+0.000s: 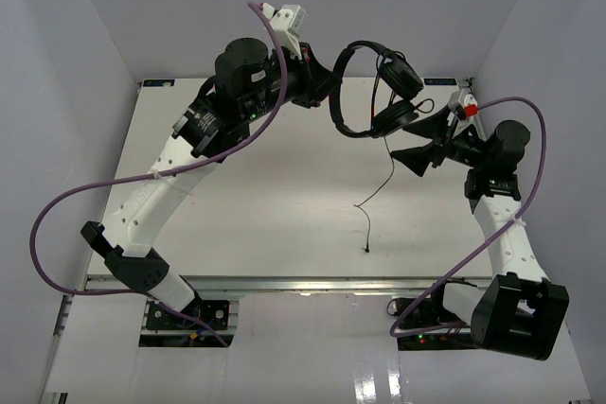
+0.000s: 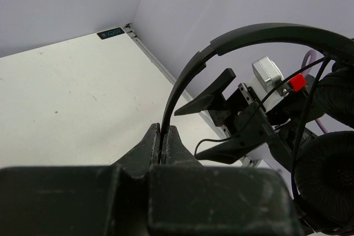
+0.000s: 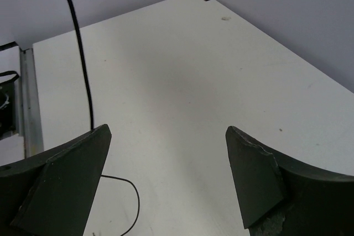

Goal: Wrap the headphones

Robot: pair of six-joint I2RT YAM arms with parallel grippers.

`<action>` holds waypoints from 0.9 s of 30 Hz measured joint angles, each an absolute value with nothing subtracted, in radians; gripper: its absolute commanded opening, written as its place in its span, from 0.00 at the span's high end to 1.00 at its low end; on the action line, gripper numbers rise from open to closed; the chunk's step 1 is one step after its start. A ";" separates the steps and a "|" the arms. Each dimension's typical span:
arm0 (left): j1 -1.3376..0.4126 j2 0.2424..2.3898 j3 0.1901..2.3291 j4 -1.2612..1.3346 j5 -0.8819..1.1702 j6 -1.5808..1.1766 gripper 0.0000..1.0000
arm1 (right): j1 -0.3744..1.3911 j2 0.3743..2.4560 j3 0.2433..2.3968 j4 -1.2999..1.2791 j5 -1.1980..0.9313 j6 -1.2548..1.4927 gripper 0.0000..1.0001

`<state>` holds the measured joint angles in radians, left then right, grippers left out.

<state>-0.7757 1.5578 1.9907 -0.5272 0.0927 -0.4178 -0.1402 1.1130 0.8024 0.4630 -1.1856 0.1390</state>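
Note:
The black headphones (image 1: pixel 365 92) hang in the air over the back of the table. My left gripper (image 1: pixel 327 90) is shut on the thin headband (image 2: pixel 182 81), with the two earcups (image 1: pixel 398 96) on the far side from it. The thin black cord (image 1: pixel 379 191) hangs from the earcups down to the table and ends at a plug (image 1: pixel 365 249). My right gripper (image 1: pixel 417 144) is open and empty just right of and below the earcups. In the right wrist view the cord (image 3: pixel 77 42) runs down past the left finger (image 3: pixel 61 186).
White table (image 1: pixel 275 215) with grey walls on three sides. A metal rail (image 1: pixel 284 283) runs along the near edge. Thick purple cables (image 1: pixel 85 196) loop beside both arms.

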 measured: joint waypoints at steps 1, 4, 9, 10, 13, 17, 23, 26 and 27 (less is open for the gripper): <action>-0.776 1.558 1.990 -0.528 0.090 -0.417 1.00 | -0.140 1.106 0.802 0.471 -1.210 0.157 0.09; -0.776 1.558 1.990 -0.530 0.087 -0.416 1.00 | -0.138 1.092 0.803 0.481 -1.269 0.202 0.09; -0.776 1.558 1.990 -0.531 0.087 -0.417 1.00 | -0.130 1.088 0.804 0.481 -1.331 0.230 0.09; -0.776 1.558 1.990 -0.531 0.087 -0.417 1.00 | -0.126 1.088 0.804 0.481 -1.341 0.232 0.08; -0.776 1.558 1.990 -0.531 0.087 -0.417 1.00 | -0.109 1.087 0.804 0.481 -1.368 0.233 0.08; -0.776 1.558 1.990 -0.531 0.086 -0.416 1.00 | -0.097 1.082 0.813 0.460 -1.371 0.223 0.06; -0.776 1.558 1.990 -0.531 0.085 -0.416 1.00 | -0.037 1.079 0.909 0.282 -1.230 0.105 0.04; -0.776 1.558 1.990 -0.531 0.084 -0.416 1.00 | 0.032 1.074 0.916 0.208 -1.085 0.047 0.03; -0.776 1.558 1.990 -0.531 0.084 -0.416 1.00 | 0.049 1.076 0.916 0.191 -1.039 0.037 0.03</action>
<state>-0.7757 1.5578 1.9903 -0.5312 0.0845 -0.4164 0.0489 1.0756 0.9157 0.1914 -1.0390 0.0374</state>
